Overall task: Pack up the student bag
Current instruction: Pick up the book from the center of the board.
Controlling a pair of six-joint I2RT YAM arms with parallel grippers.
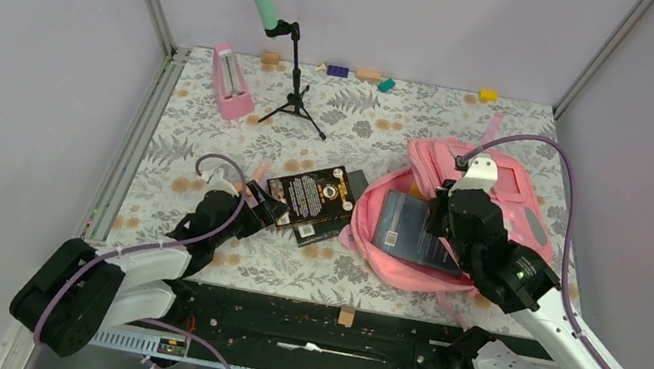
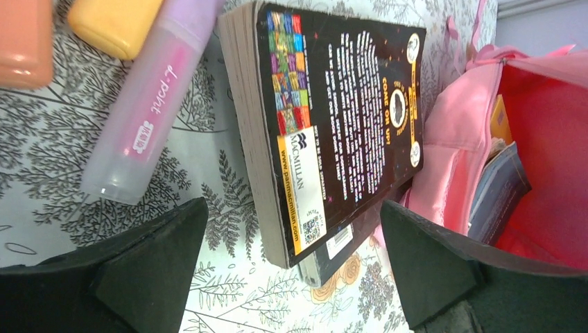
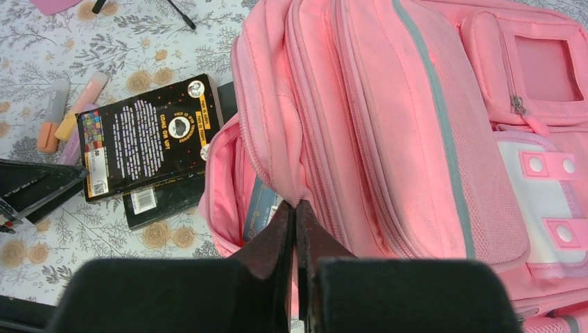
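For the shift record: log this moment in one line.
left tool: open, aimed at black book | right tool: shut on student bag rim | bag: open, blue-grey book inside

Bag (image 3: 416, 125): soft pink cloth, matt, visibly stitched; crossed by a smoother grey strip (image 3: 441, 139). Book (image 2: 347, 118): cover finished in glossy black card, page block of rough, yellowed paper. Marker (image 2: 149, 104): frosted, translucent plastic, smooth. Table cover (image 2: 208, 173): matt, printed with ferns.
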